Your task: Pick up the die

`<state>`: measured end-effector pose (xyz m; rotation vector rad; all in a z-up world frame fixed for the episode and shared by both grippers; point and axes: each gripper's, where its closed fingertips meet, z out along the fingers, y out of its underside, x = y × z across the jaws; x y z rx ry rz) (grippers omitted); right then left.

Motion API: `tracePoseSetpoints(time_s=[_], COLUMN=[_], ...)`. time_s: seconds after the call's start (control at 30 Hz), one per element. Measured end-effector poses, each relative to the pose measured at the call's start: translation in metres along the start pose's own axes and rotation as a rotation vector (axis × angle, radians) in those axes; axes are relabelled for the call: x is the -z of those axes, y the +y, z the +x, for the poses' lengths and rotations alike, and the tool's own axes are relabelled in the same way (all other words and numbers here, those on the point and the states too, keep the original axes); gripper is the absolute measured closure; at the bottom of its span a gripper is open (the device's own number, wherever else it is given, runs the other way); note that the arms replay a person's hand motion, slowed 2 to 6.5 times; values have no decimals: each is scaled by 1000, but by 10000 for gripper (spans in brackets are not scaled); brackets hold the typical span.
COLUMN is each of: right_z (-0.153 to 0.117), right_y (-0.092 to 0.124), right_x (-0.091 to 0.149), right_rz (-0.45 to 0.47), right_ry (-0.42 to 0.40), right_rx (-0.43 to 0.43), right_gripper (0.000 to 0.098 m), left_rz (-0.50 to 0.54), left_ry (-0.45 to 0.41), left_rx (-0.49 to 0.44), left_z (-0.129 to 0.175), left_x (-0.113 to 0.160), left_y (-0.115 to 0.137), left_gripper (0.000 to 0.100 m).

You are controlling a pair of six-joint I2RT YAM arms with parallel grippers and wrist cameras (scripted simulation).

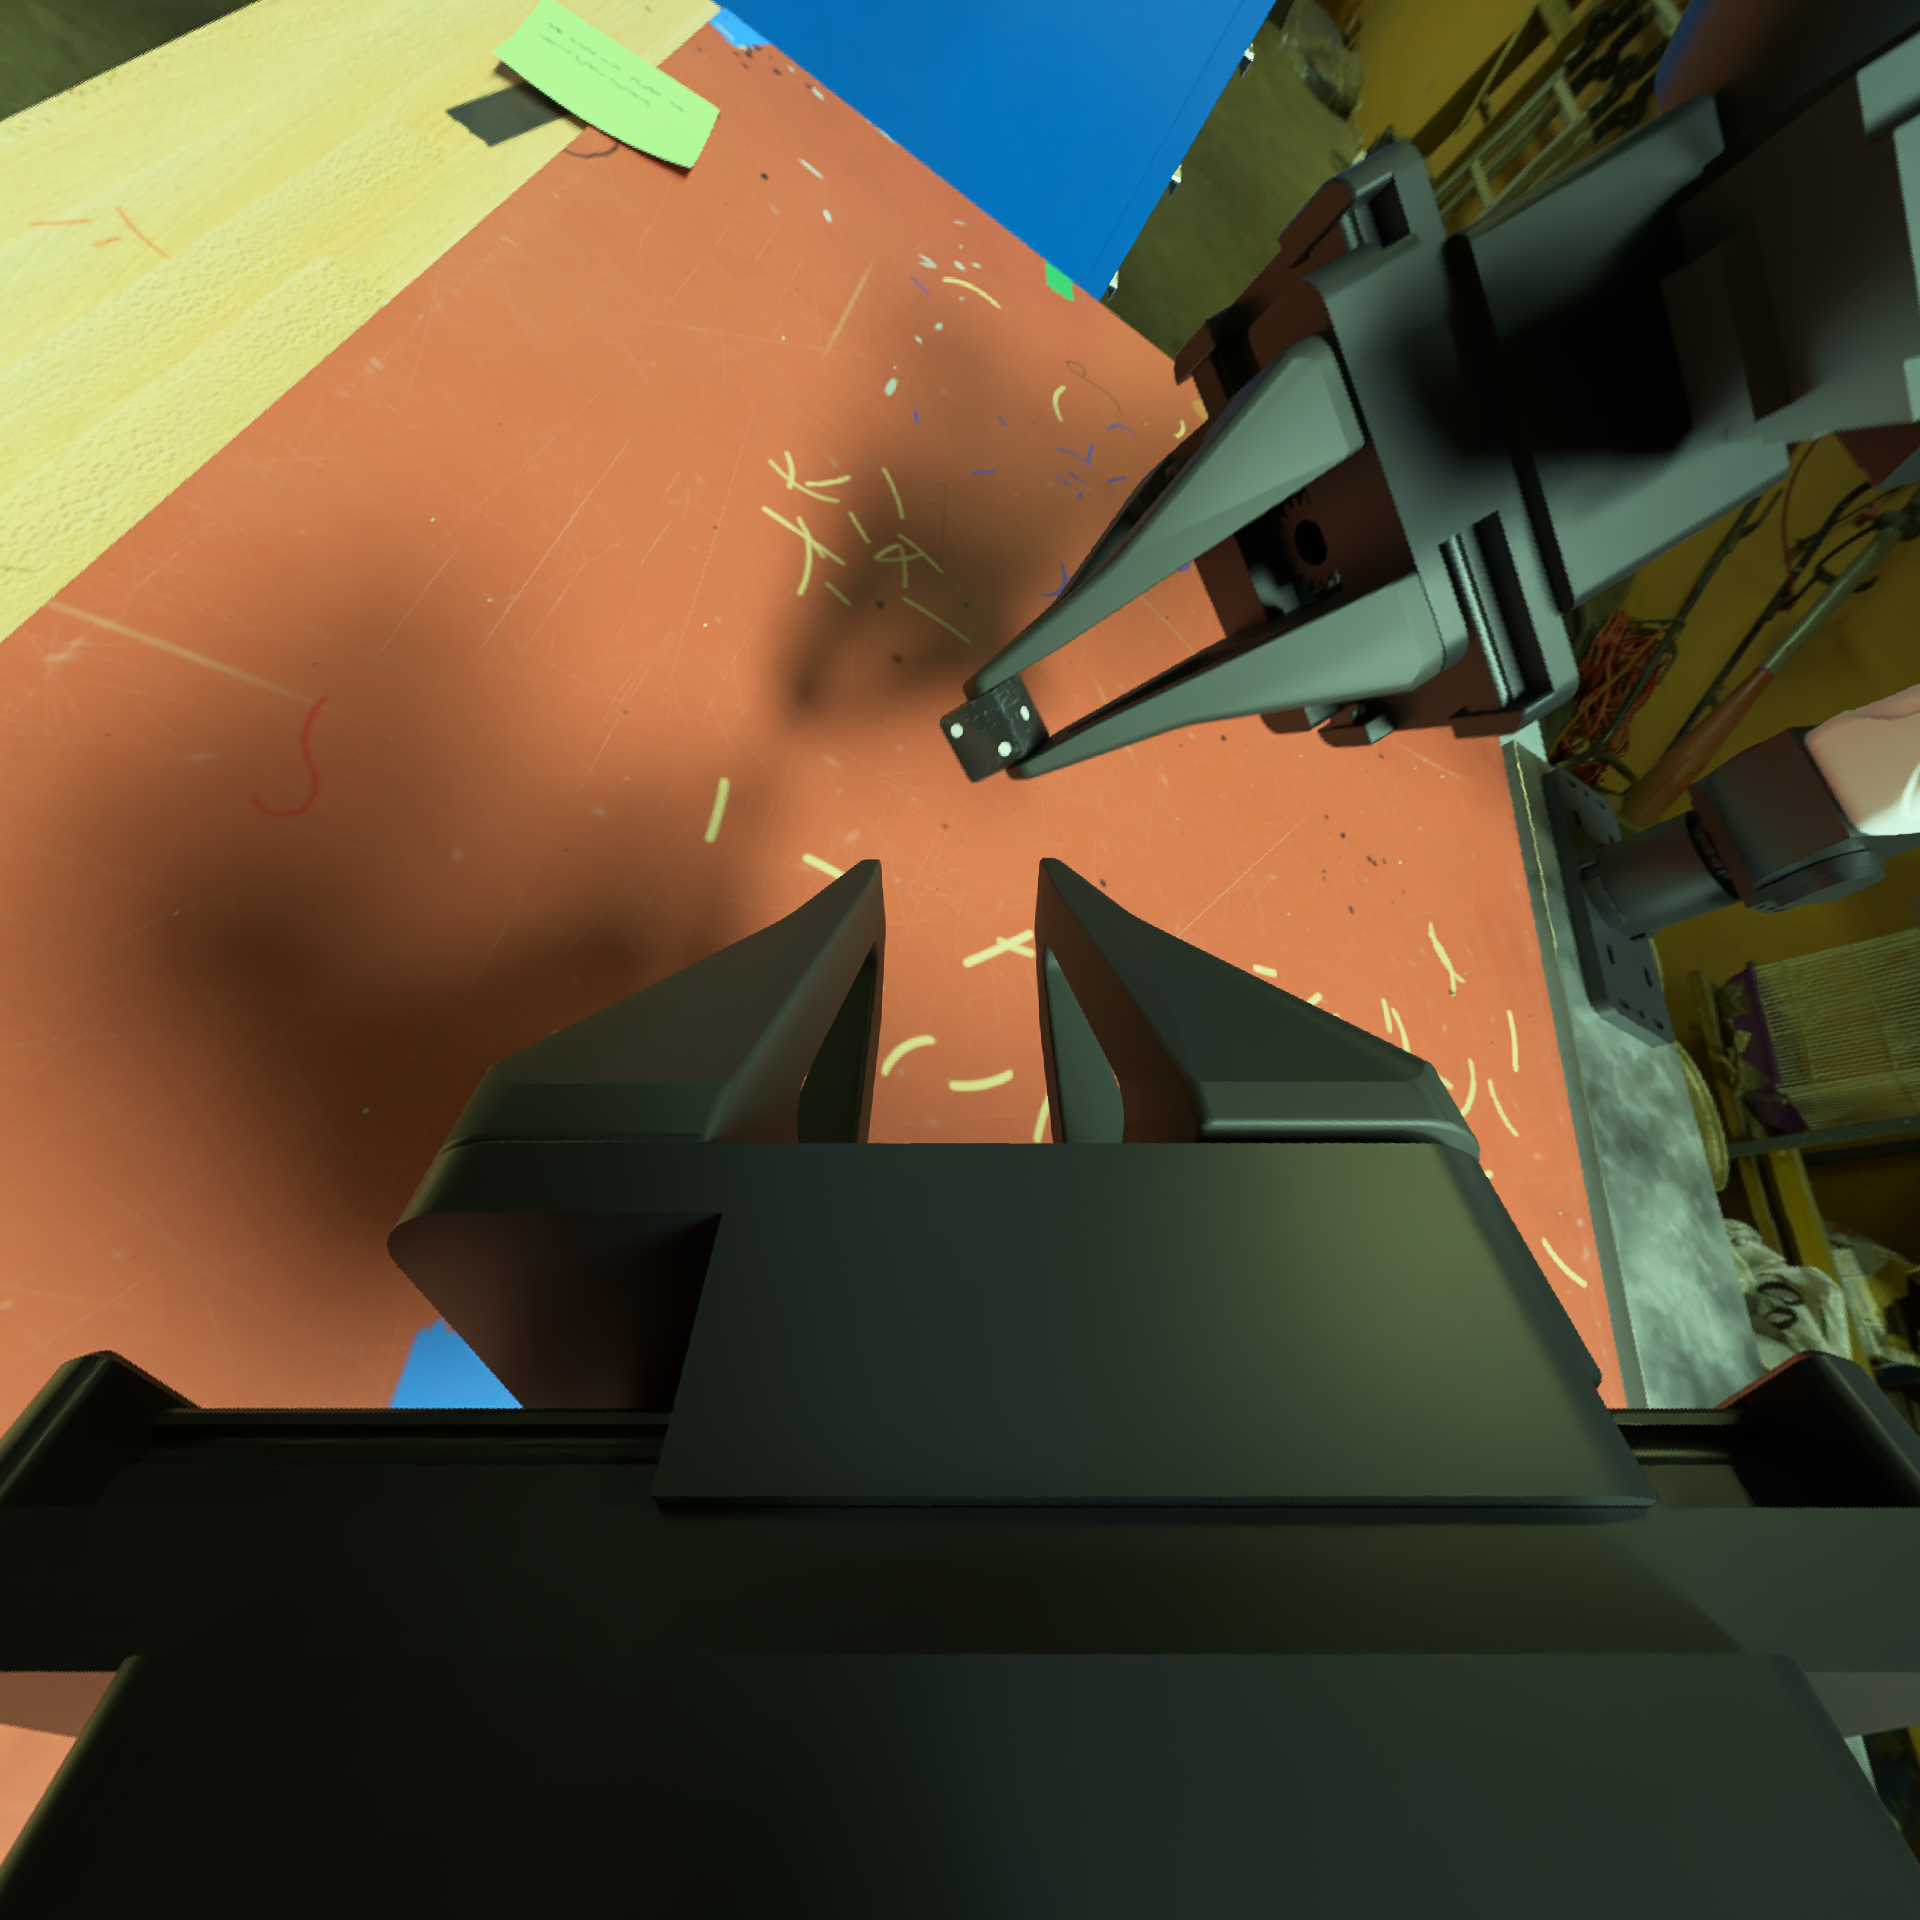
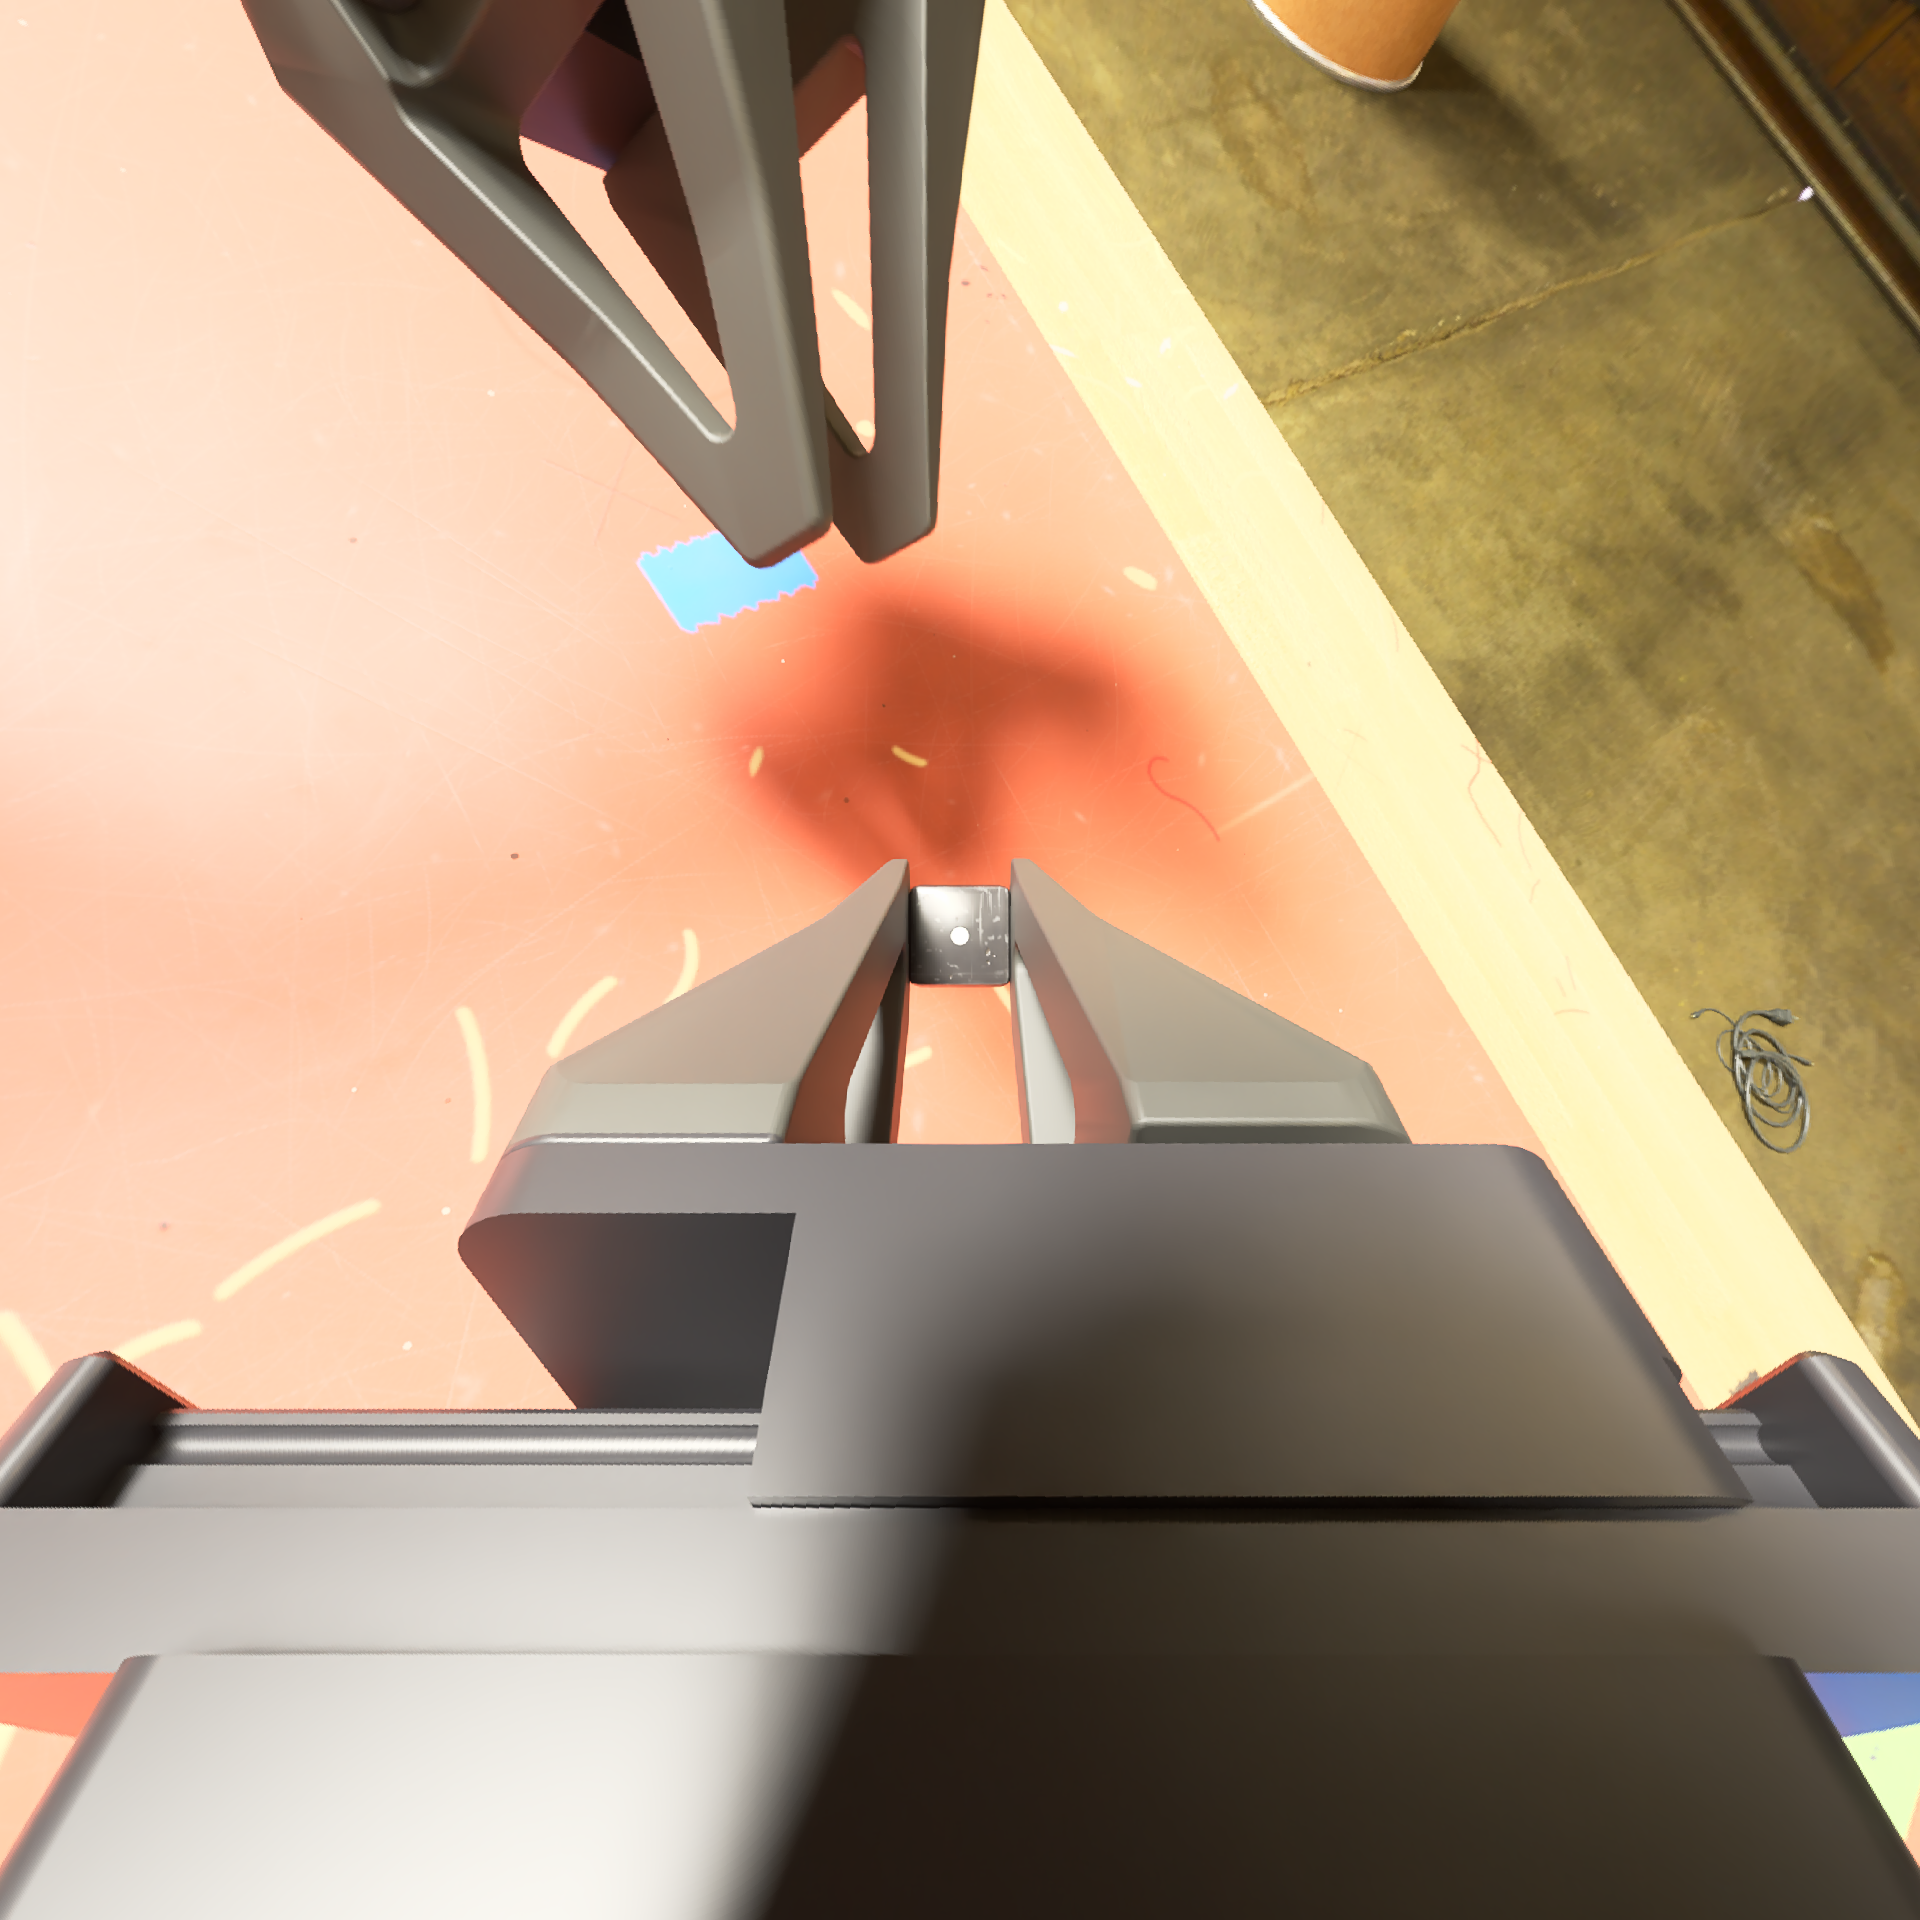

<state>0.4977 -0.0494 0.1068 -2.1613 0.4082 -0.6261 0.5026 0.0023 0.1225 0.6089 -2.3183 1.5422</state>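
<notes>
The die (image 2: 958,935) is small and dark with white dots. My right gripper (image 2: 960,878) is shut on it, one finger on each side, and holds it above the orange mat (image 2: 312,727), with its shadow on the mat beneath. In the left wrist view the die (image 1: 987,732) sits at the tips of the right gripper (image 1: 1000,727), which reaches in from the upper right. My left gripper (image 1: 960,868) is empty, its fingers a narrow gap apart, and hovers over the mat (image 1: 520,623) just short of the die. It also shows at the top of the right wrist view (image 2: 836,545).
The mat lies on a pale wooden table (image 1: 156,260) whose edge (image 2: 1351,675) runs diagonally, with floor beyond. A green paper note (image 1: 608,99) lies at the mat's far corner. A blue tape piece (image 2: 717,587) is stuck on the mat. The right arm's base (image 1: 1621,935) stands at the mat's right edge.
</notes>
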Motion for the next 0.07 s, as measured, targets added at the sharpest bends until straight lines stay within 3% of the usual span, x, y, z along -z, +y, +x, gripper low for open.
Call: tracePoseSetpoints(time_s=[0.07], right_z=[-1], right_y=[-2], right_x=[-1], right_rz=[2], right_ry=[7], right_rx=[8], right_gripper=[819], left_rz=[8], left_ry=[12], left_rx=[5], left_z=[2], left_x=[-2], left_y=[-3], left_gripper=[754])
